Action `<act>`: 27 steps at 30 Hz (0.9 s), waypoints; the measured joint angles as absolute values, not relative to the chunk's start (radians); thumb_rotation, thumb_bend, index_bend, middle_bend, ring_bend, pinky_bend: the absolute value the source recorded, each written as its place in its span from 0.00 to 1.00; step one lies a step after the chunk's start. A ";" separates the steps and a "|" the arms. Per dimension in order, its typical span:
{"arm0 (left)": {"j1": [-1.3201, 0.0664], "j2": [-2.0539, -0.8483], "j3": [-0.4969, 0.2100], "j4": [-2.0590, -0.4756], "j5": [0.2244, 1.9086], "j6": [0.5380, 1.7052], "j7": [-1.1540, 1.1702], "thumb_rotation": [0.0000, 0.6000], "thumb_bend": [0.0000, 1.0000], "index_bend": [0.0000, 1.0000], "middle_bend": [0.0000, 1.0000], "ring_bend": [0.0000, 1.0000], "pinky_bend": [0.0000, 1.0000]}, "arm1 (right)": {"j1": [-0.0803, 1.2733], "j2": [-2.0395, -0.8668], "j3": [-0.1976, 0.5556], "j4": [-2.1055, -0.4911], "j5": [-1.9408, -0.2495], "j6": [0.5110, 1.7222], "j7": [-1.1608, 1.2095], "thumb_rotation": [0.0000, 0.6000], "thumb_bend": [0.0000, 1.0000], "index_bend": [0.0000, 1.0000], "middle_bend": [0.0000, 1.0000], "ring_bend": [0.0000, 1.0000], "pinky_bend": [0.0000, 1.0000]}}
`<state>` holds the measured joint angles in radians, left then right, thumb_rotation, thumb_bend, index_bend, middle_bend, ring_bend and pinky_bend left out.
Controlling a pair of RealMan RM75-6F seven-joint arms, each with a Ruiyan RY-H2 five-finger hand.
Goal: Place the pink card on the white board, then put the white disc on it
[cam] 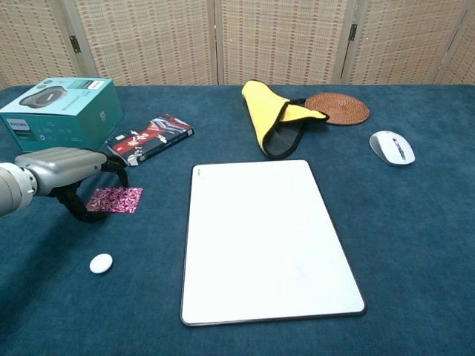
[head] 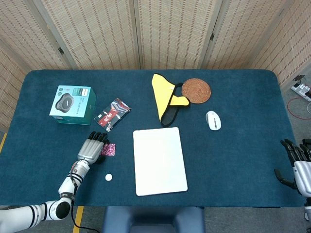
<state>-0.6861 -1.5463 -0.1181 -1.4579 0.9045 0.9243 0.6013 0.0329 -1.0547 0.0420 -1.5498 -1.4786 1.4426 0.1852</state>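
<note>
Now pink card (cam: 113, 199) flat, touching left robot hand (cam: 67, 169) fingertips.

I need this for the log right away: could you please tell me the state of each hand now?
Left hand: fingers apart over the pink card, gripping nothing yet.
Right hand: open, empty.

- Small pink patterned card (cam: 113, 199), flat on the blue counter, left of the board (its left edge partly hidden).
- Large white rectangular board (cam: 263, 239) with a dark rim, lying flat mid-counter.
- Small white round disc (cam: 101, 263), flat, just in front of the card.
</note>
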 measured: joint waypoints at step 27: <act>-0.706 -1.577 -0.099 -1.406 0.888 0.939 0.567 1.00 0.37 0.34 0.10 0.09 0.00 | 0.031 -1.057 0.041 -1.548 -1.473 1.439 0.185 1.00 0.37 0.03 0.09 0.13 0.02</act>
<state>-0.7055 -1.5769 -0.0991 -1.4059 0.8883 0.9386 0.5672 0.0307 -1.0574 0.0412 -1.5478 -1.4727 1.4391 0.1854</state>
